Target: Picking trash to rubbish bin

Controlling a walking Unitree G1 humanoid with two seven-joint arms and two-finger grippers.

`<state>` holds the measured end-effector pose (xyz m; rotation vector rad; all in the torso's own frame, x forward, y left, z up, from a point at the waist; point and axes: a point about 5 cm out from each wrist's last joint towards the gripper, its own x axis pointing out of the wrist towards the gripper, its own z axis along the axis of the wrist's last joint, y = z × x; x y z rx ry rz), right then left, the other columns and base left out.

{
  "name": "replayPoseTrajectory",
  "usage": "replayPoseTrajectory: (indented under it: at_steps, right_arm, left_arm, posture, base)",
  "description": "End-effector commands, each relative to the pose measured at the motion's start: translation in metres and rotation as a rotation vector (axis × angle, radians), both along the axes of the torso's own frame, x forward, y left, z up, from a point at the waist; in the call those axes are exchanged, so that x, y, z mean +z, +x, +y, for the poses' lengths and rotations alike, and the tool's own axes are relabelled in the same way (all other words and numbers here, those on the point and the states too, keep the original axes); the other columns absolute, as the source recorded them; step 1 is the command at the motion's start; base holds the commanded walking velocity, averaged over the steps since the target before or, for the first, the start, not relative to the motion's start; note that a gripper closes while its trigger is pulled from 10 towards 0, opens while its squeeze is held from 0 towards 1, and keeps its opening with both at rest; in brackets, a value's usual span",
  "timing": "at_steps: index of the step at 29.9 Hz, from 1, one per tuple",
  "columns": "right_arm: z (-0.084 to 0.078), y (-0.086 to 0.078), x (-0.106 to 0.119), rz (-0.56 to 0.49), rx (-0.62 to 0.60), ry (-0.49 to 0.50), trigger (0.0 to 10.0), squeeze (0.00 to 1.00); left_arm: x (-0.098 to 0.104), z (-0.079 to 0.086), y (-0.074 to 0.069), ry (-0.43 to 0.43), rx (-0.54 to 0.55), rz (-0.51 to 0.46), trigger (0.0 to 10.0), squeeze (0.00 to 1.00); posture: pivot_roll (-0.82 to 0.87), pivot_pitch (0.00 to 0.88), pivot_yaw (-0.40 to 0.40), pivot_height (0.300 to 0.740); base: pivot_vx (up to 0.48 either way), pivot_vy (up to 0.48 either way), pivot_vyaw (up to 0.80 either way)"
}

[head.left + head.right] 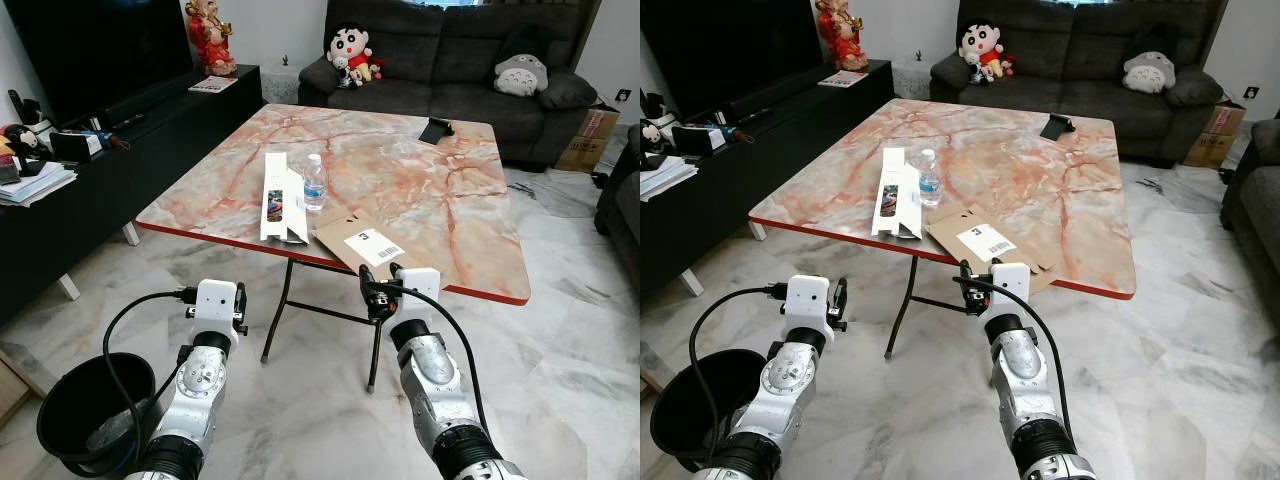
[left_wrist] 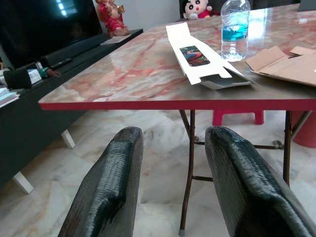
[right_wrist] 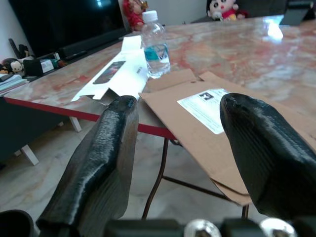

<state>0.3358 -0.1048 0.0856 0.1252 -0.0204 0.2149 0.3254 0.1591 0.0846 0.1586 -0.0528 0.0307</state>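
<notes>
The flattened cardboard mailer (image 1: pixel 372 247) lies at the near edge of the table (image 1: pixel 450 200), one corner overhanging the red rim. Just beside the mailer, farther onto the table, stand the water bottle (image 1: pixel 314 183) and the opened white carton (image 1: pixel 280 196). The rubbish bin (image 1: pixel 85 410) sits on the floor, well apart from the mailer, beside the left arm.

The right end effector (image 3: pixel 173 148) hovers just short of the mailer's overhanging corner, fingers spread wide and empty. The left end effector (image 2: pixel 168 182) is also spread wide and empty, below table height and facing the carton.

Likely faults:
- A flat mailer offers little to pinch; a push instead of a grip could slide it into the bottle and tip it.
- A low approach could strike the table rim.

Clearance: the overhang gives room for one finger beneath the mailer. Open floor lies between the table legs and the bin.
</notes>
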Motion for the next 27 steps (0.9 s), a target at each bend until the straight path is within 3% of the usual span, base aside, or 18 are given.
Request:
replayPoseTrajectory:
  at_steps: [1, 27]
  right_arm:
    - [-0.0008, 0.003, 0.0023, 0.004, 0.001, -0.008, 10.0, 0.0]
    - [0.0038, 0.0014, 0.0046, -0.027, 0.02, -0.012, 10.0, 0.0]
  left_arm:
    - [0.0061, -0.0021, 0.0036, -0.016, -0.007, -0.013, 10.0, 0.0]
    - [0.0057, -0.0045, 0.0025, -0.007, -0.017, -0.015, 10.0, 0.0]
  posture:
    - [0.16, 0.006, -0.005, 0.74]
    - [0.15, 0.0, -0.005, 0.74]
  base:
    - [0.0, 0.0, -0.78]
    - [0.0, 0.0, -0.03]
